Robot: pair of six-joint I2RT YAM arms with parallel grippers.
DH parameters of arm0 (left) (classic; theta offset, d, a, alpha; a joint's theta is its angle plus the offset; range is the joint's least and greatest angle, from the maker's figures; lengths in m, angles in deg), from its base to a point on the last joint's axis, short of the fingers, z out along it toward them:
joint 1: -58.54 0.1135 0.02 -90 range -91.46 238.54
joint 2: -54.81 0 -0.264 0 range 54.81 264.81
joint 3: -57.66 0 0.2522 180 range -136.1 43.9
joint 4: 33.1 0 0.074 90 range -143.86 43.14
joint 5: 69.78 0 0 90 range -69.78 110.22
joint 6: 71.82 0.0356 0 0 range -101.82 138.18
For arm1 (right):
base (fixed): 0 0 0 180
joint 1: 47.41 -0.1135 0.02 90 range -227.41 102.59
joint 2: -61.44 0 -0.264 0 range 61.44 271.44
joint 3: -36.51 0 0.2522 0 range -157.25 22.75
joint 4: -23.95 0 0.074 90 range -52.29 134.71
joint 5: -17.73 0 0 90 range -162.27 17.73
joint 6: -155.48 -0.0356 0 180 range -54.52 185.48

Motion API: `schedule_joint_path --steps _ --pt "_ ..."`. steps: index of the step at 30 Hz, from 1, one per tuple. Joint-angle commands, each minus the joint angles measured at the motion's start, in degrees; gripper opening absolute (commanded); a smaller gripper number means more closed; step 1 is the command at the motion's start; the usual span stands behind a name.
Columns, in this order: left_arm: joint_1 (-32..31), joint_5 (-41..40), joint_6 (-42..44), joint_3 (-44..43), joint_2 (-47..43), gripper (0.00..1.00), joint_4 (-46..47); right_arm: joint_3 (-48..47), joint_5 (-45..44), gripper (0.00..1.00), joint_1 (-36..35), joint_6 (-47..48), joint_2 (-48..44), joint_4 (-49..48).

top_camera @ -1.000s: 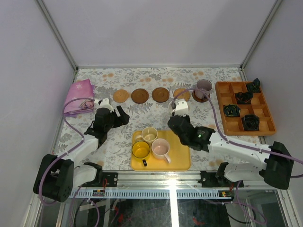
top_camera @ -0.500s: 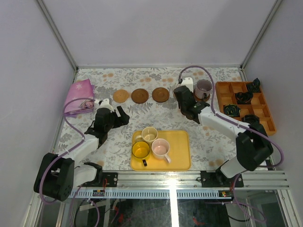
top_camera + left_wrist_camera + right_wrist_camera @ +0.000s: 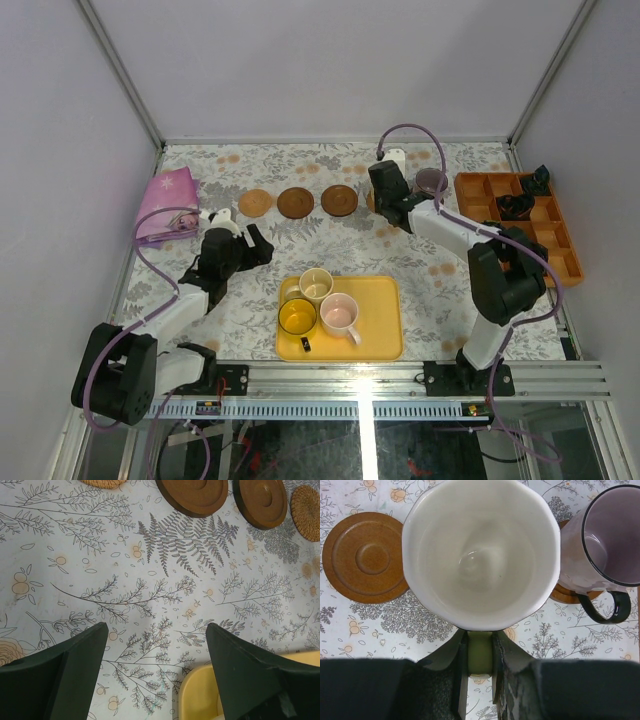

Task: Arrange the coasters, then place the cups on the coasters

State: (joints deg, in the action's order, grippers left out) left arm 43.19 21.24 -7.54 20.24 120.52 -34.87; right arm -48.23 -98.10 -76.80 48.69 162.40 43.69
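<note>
Near: left claw (image 3: 155, 645) hangs wide open & empty over the counter (image 3: 150, 580), beside the yellow tray (image 3: 200, 695). Far: right claw (image 3: 480, 652) pinches the pale green cup (image 3: 480, 555) by its handle, directly over the tan coaster (image 3: 370, 204), btw. dark coaster (image 3: 365, 557) and purple cup (image 3: 615, 535); next move prob. straight down.

I log the bench (image 3: 250, 290) as off-white, printed with grey fern sprigs and small orange blossoms. Tan woven coaster (image 3: 256, 203); dark brown coasters (image 3: 296, 202). Yellow tray (image 3: 380, 320). Yellow cup (image 3: 297, 316), cream cup (image 3: 316, 285), pink cup (image 3: 340, 315). Purple-grey cup (image 3: 607, 540), black rim and handle. Pale green cup (image 3: 480, 550), white inside. Orange box (image 3: 500, 262). Lilac-pink cloth (image 3: 168, 203).
</note>
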Motion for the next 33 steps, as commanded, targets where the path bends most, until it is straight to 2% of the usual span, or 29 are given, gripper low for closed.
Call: schedule_joint_path --steps 1,13,33 --pt "-0.2 -1.0 0.6 -1.0 -0.5 0.80 2.4 -5.4 0.5 0.00 1.0 0.8 -0.2 -4.9" --pt "-0.2 -1.1 0.7 -1.2 0.3 0.80 2.4 -5.8 2.9 0.00 3.6 -0.4 2.6 -4.9" --pt "-0.2 -1.2 0.8 -1.5 1.8 0.80 3.0 -6.5 3.2 0.00 4.0 0.8 3.3 -6.7"
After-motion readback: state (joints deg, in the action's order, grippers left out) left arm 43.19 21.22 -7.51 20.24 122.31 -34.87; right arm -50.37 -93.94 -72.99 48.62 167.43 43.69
